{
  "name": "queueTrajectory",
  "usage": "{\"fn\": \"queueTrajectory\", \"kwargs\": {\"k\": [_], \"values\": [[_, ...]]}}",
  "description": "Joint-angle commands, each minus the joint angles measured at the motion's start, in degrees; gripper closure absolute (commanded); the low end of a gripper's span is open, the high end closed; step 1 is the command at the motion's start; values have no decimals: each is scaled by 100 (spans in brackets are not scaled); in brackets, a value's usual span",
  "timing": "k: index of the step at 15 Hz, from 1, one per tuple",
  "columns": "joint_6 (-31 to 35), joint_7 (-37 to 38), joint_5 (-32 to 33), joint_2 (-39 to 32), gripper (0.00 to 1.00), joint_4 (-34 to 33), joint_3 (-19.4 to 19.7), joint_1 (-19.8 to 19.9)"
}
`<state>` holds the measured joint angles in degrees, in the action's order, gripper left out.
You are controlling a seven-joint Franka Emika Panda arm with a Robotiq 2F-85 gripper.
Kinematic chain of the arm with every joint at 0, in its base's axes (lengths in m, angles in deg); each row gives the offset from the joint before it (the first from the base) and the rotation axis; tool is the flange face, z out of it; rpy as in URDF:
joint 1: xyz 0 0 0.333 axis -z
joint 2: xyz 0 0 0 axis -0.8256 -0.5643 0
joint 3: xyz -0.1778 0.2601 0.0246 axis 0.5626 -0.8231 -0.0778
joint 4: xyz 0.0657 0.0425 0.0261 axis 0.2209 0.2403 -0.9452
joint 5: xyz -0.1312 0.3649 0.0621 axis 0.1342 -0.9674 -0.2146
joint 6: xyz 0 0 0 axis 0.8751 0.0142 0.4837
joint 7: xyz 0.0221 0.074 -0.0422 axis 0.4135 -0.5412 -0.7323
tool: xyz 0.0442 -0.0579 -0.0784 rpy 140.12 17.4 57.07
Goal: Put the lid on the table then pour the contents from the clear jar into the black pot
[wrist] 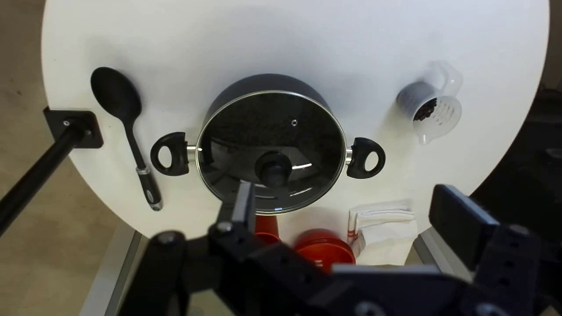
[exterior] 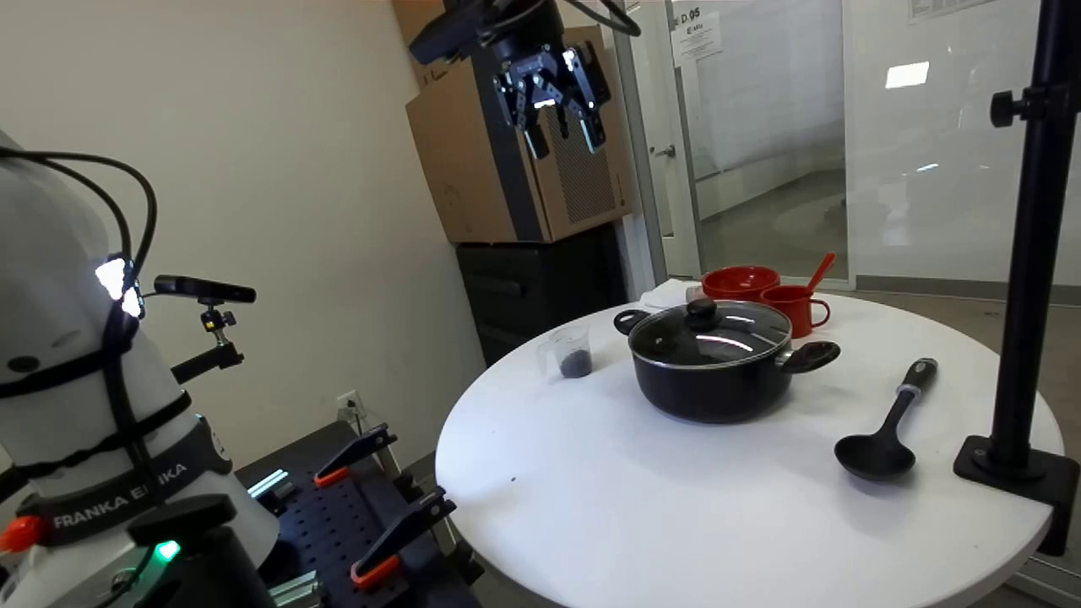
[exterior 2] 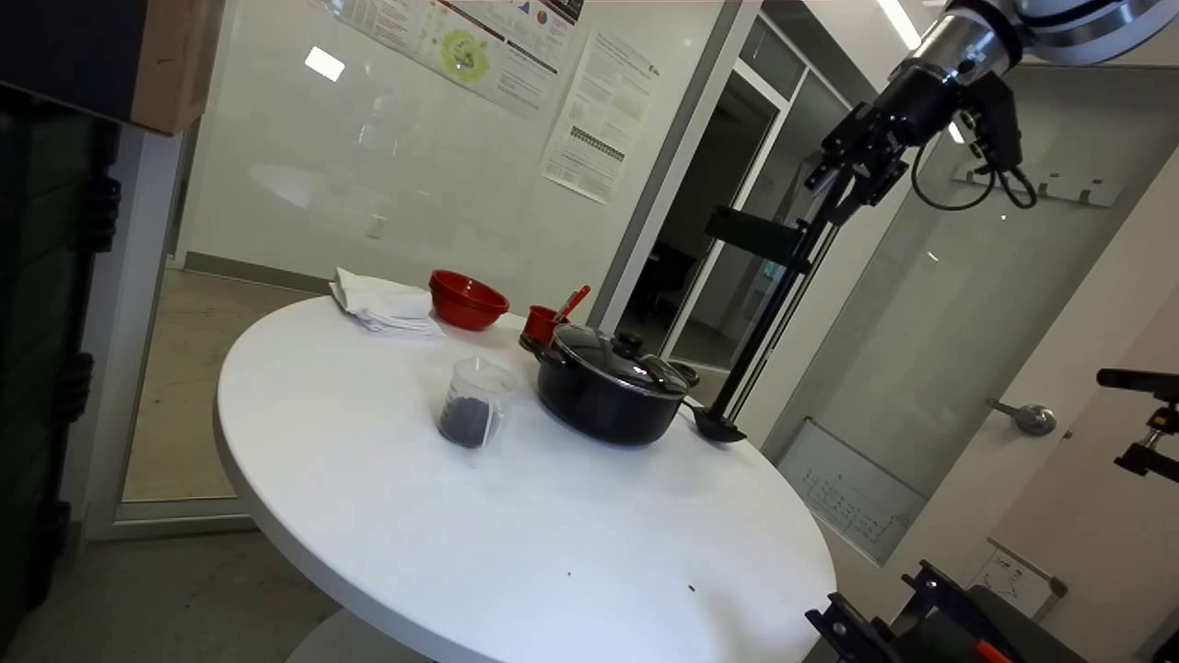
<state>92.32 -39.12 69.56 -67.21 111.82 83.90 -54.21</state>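
Note:
The black pot [exterior: 709,395] stands upright on the white table [exterior: 659,515]. The clear glass lid [exterior: 671,338] with its dark knob sits on the pot, and it also shows in the wrist view [wrist: 272,127]. The clear jar [exterior 2: 481,382] stands on the table beside the pot, with dark contents in its lower part. The jar has a handle and measuring marks in the wrist view [wrist: 441,120]. My gripper [exterior: 566,142] is open and empty, high above the table. In the wrist view my gripper [wrist: 351,210] has its fingers wide apart, with the lid's knob near the left finger.
A red bowl [exterior 2: 468,302], a red mug [exterior: 790,311] with a red-handled utensil, and folded white cloths [wrist: 386,232] lie behind the pot. A black ladle [exterior: 878,456] lies on the side away from the jar. A black pole [exterior: 1018,338] is clamped to the table edge.

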Motion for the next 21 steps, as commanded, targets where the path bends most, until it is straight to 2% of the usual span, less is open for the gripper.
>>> {"fn": "queueTrajectory", "kwargs": {"k": [1, 4, 9, 15, 21], "values": [[23, -15, -17, -104, 0, -60, -77, 66], [23, -11, -3, -190, 0, -140, -85, 77], [380, 95, 108, -1275, 0, -701, -19, 252], [76, 312, 102, -2882, 0, -2154, -84, 640], [-176, 596, 408, -4271, 0, -3368, -385, 685]]}}
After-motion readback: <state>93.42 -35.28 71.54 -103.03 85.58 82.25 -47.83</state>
